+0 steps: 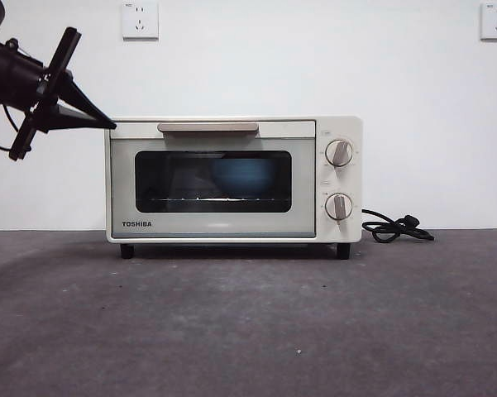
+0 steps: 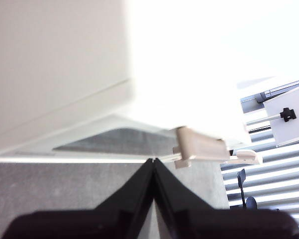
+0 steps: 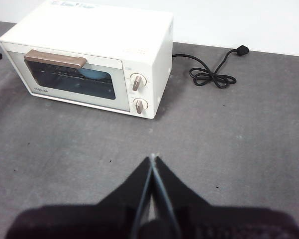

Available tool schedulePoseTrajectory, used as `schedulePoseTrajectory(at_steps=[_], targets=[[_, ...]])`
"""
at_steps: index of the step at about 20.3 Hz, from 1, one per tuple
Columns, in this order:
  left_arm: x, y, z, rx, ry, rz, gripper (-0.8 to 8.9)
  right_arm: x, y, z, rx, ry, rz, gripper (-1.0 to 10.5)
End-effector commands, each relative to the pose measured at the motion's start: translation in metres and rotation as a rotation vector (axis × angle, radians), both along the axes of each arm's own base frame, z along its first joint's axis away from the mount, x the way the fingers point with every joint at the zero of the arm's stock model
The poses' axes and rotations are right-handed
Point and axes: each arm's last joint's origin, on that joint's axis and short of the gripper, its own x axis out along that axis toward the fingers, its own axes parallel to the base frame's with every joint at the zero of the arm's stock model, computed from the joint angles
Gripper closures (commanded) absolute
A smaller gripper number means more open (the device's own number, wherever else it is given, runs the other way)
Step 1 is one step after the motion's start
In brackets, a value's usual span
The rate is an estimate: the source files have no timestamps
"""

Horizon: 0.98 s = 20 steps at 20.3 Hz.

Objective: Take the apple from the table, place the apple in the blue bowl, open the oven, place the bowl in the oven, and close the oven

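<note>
"TOSHIBA" reads in dark letters on the lower left of the closed door of the oven, which stands on the grey surface. The left tool, clenched and empty, points its tip at the oven's upper left corner, just beside the tan handle in its own wrist view. The right tool, also clenched on nothing, hangs over bare surface well in front of the oven. Through the glass, the blue bowl sits inside; the apple cannot be made out. Only the front view shows two wall sockets; the right wrist view shows the coiled cord from above.
</note>
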Motion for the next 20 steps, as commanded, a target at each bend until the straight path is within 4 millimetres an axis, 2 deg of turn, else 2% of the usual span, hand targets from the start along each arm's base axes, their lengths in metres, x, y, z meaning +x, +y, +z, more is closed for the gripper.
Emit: schedulePoseTrajectory(at_steps=[1,7,12,16,20], targets=[[0.002,-0.002,0.005,-0.008,-0.003,-0.013,8.21,0.001,0.001,-0.002,0.009,0.005,-0.005,9.5],[-0.002,-0.003,0.010,-0.056,-0.003,-0.104,8.21,0.001,0.001,-0.002,0.006,0.008,-0.005,9.5],[-0.017,-0.004,0.022,-0.015,-0.018,-0.143,8.21,-0.001,0.000,-0.005,-0.016,0.039,-0.005,9.5],[-0.043,-0.005,0.042,0.097,-0.094,-0.179,8.19,-0.003,-0.002,-0.010,-0.049,0.083,-0.005,9.5],[-0.081,-0.003,0.066,0.319,-0.151,-0.138,8.19,-0.006,-0.004,-0.014,-0.086,0.133,-0.006,9.5]])
